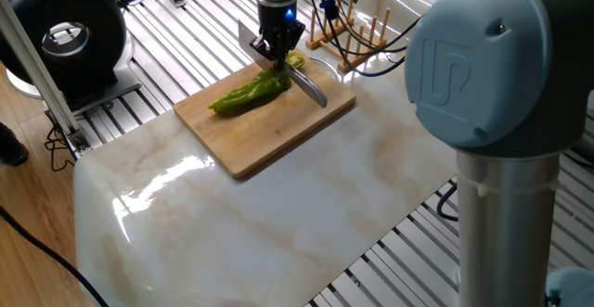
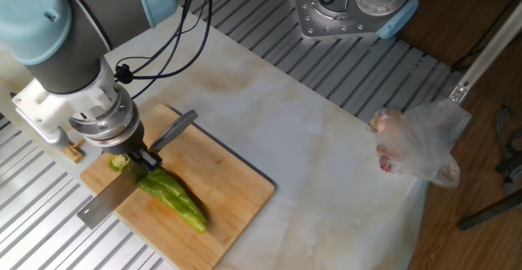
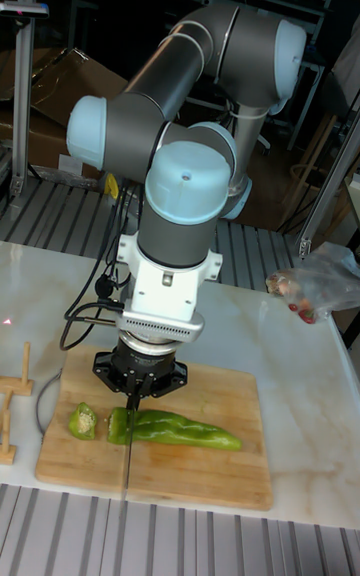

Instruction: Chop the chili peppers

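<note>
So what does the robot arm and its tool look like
The arm is grey tubing with pale blue round joint caps; one cap bears an embossed logo. Its white wrist flange has a ribbed metal ring. Black cables run to the small black tool, which shows a blue light.

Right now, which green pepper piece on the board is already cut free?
The small stub piece, lying apart on the cutting board. The long chili pepper is the uncut rest, with the knife in the gripper at its cut end.

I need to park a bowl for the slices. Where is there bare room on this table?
The marble between the cutting board and the near table edge lies bare, as does the stretch between board and plastic bag. It is crowded at the board's far end: gripper, knife, chili pepper, wooden rack.
</note>
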